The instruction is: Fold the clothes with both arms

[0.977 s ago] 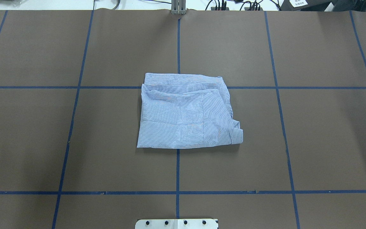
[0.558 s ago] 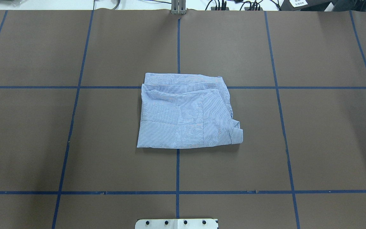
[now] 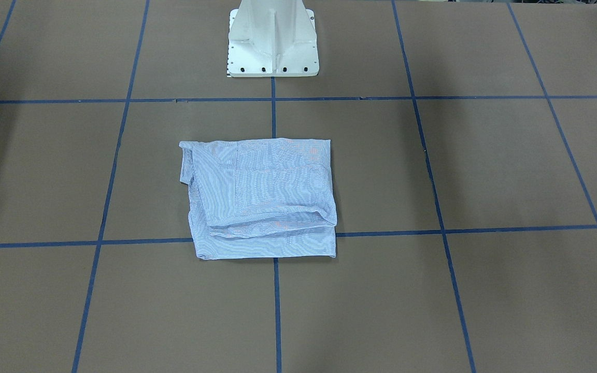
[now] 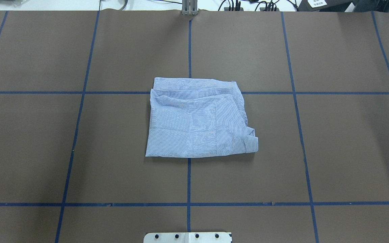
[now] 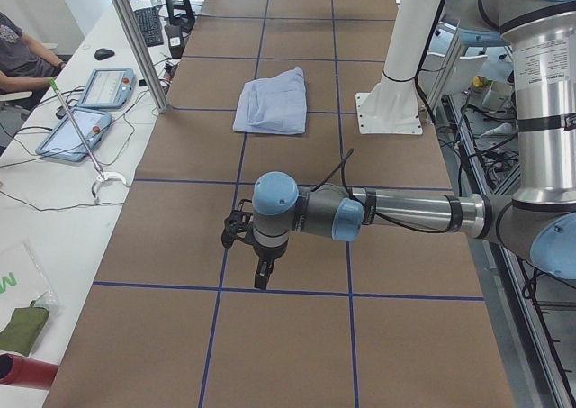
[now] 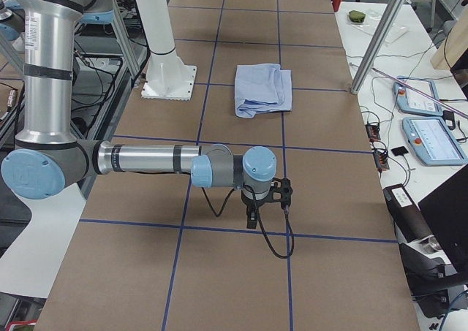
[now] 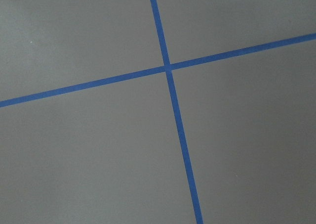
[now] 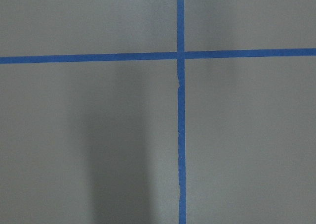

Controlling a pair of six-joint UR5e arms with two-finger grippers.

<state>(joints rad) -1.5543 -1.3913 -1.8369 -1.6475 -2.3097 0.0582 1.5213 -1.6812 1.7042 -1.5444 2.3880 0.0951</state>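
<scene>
The shirt (image 4: 198, 118) is lying as a compact, layered rectangle at the middle of the counter (image 4: 316, 152), just ahead of the white pedestal (image 3: 272, 41), so the folding is probably done or nearly so. The left fingers (image 5: 260, 277) and right fingers (image 6: 251, 220) are hanging well above bare counter toward opposite ends, likely parked clear of the cloth. Only side views are showing them, so I cannot tell whether they are parted or closed.

The shirt (image 4: 194, 121) is thin striped cloth, softly creased. The table cover (image 4: 333, 152) looks like matt brown paper, gridded with blue tape (image 4: 188, 179). At the shirt's twelve o'clock in the front-facing view, the pedestal (image 3: 272, 36) is smooth white-painted metal. The left arm (image 5: 409, 212) is satin grey metal.
</scene>
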